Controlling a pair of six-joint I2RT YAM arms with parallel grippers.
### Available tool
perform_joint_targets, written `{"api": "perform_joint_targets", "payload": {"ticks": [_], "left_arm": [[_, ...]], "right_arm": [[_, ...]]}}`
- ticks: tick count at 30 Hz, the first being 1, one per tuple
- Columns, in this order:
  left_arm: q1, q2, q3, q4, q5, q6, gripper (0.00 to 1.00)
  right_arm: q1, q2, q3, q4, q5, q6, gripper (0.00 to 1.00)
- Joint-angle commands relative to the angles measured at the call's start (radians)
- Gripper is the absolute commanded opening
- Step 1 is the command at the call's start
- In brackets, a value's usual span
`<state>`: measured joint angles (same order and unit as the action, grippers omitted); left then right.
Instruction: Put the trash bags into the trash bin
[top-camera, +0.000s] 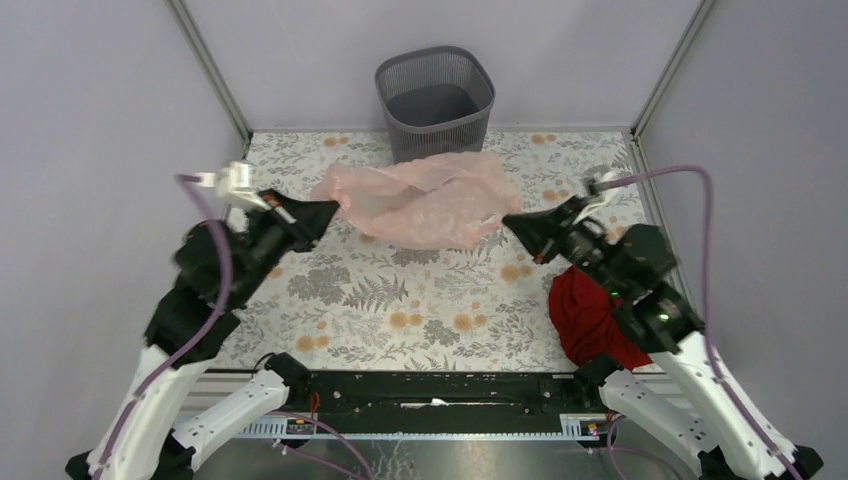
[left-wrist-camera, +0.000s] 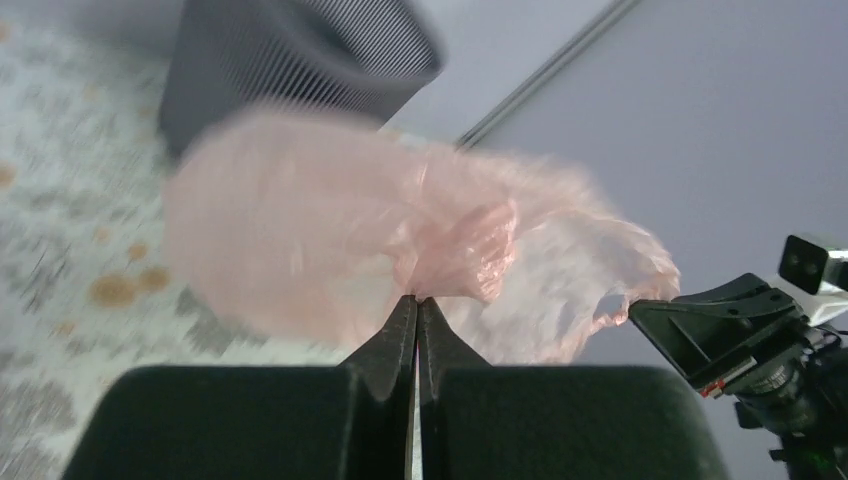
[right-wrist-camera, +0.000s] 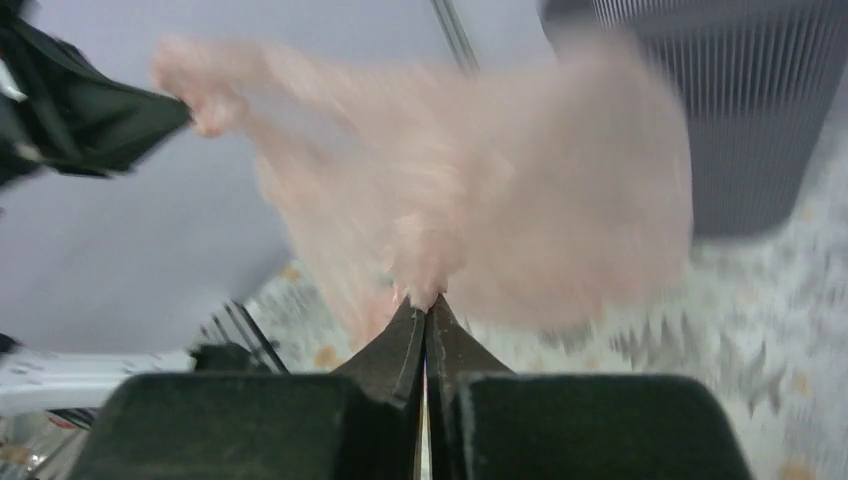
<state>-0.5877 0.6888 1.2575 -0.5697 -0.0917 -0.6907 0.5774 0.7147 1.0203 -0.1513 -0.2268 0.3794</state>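
The pale-pink trash bag (top-camera: 425, 200) hangs stretched between my two grippers, above the floral table, just in front of the trash bin (top-camera: 435, 100). My left gripper (top-camera: 336, 212) is shut on the bag's left edge; my right gripper (top-camera: 507, 222) is shut on its right edge. In the left wrist view the jaws (left-wrist-camera: 417, 298) pinch the bag (left-wrist-camera: 330, 240), with the bin (left-wrist-camera: 290, 60) behind it. In the right wrist view the jaws (right-wrist-camera: 427, 302) pinch the blurred bag (right-wrist-camera: 520, 210), with the bin (right-wrist-camera: 730, 110) at upper right.
A dark red cloth (top-camera: 590, 315) lies on the table under the right arm. Grey walls enclose the table on the left, right and back. The bin stands against the back wall, on the tablecloth (top-camera: 400, 300).
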Motion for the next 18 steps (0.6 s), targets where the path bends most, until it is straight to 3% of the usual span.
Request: {"api": "perform_joint_targets", "payload": {"ticks": [1,4,10,13,18], "left_arm": [[0.002,0.183,-0.186,-0.146,-0.089,-0.053,0.00],[0.003,0.233,-0.120,-0.203,-0.053,-0.067,0.00],[0.002,0.194,0.277,-0.077,-0.017,-0.043,0.00],[0.002,0.196,0.258,-0.078,-0.046,-0.071,0.00],[0.002,0.189,0.057,-0.152,-0.086,-0.147,0.00]], "right_arm": [[0.004,0.090,-0.364,0.014,0.044,0.080,0.00],[0.004,0.095,-0.337,-0.103,0.044,0.030,0.00],[0.004,-0.037,0.081,-0.299,0.106,-0.151,0.00],[0.005,-0.038,0.115,-0.266,0.077,-0.157,0.00],[0.003,0.055,-0.103,-0.200,0.017,-0.066,0.00]]}}
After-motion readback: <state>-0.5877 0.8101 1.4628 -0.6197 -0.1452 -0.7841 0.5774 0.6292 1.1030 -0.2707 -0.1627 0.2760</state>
